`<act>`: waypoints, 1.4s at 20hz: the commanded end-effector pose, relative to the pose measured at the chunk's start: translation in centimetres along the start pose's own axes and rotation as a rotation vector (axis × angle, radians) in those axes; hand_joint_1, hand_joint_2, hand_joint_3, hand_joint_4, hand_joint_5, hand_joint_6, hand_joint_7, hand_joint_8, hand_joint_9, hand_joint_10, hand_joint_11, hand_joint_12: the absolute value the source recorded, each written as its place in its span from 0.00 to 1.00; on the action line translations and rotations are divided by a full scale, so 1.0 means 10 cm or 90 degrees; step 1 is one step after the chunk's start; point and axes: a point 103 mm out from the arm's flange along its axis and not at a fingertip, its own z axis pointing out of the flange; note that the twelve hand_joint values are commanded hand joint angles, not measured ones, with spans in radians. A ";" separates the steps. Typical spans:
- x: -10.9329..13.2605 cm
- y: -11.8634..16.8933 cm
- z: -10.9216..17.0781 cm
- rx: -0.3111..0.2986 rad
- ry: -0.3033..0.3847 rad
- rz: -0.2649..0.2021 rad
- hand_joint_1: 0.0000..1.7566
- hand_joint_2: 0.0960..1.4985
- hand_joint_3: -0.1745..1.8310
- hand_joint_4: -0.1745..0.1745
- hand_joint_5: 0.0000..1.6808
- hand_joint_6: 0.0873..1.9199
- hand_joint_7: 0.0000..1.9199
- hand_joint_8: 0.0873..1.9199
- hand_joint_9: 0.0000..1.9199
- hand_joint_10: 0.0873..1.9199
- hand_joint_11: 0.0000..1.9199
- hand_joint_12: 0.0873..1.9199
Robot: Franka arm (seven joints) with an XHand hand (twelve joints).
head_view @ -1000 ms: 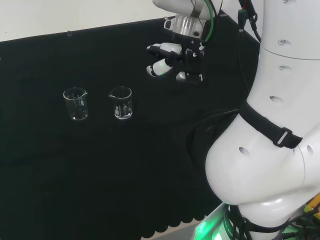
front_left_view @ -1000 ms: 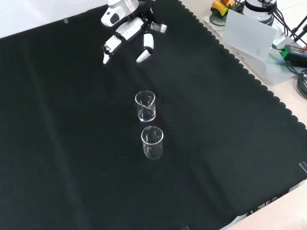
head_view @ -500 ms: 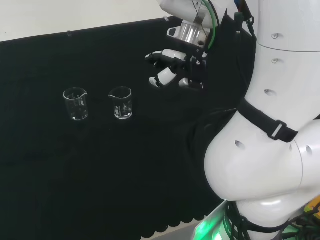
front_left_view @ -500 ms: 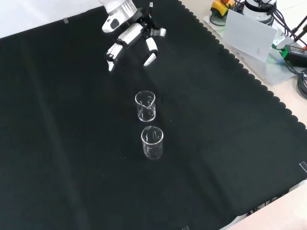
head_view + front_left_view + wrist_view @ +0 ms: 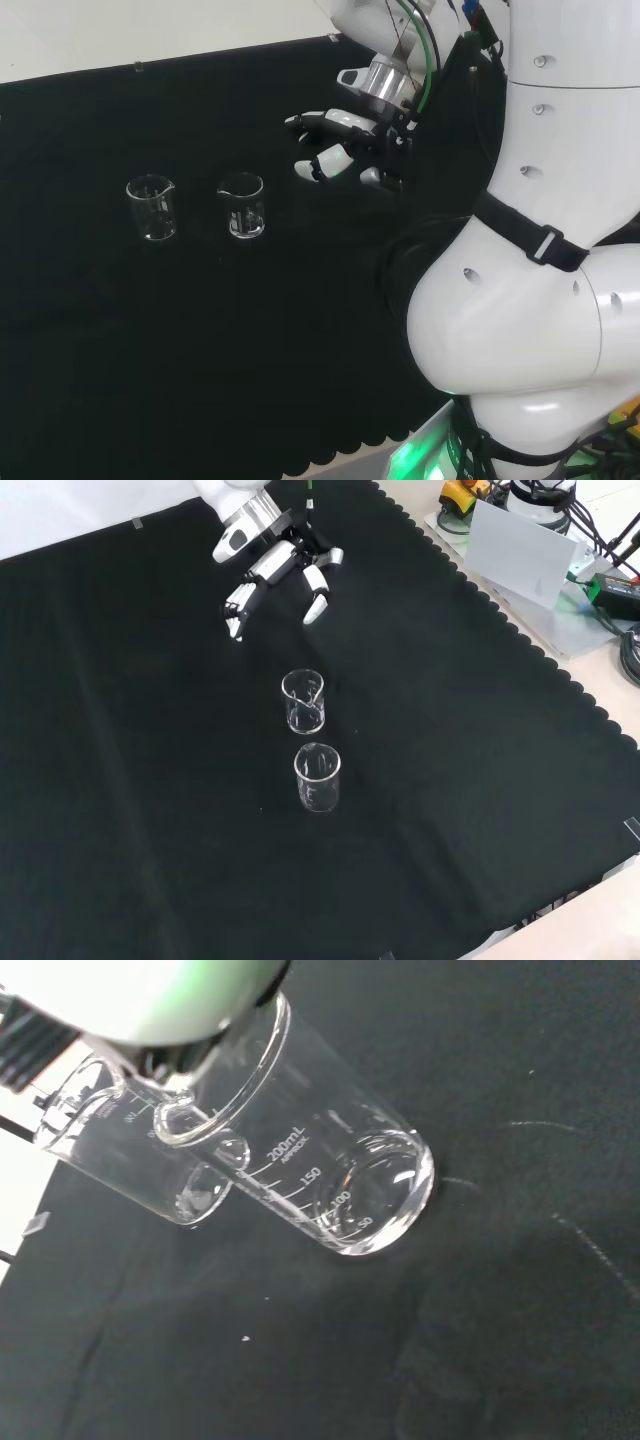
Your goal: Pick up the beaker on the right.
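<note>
Near the cloth's [image 5: 470, 810] middle, beside its twin [image 5: 151, 208], stood the right-hand beaker [image 5: 242, 206] upright and untouched, with the hand [image 5: 340, 150] spread and empty toward the far edge; best approached low from the side, curling round the wall without nudging the neighbour.

Second clear glass beaker [image 5: 151, 208], upright on black cloth [image 5: 450, 780], left in head view. White card [image 5: 520, 552] and cables beyond the cloth's scalloped edge.
</note>
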 end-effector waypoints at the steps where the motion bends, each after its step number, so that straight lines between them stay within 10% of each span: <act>1: 0.04 0.04 0.13 -0.028 0.061 -0.018 0.51 0.19 0.64 0.21 0.15 0.00 0.05 0.33 0.13 0.36 0.00 0.58; 28: -0.02 0.17 0.69 -0.033 0.157 -0.063 0.57 0.14 0.66 0.21 0.12 0.00 0.04 0.32 0.14 0.35 0.00 0.60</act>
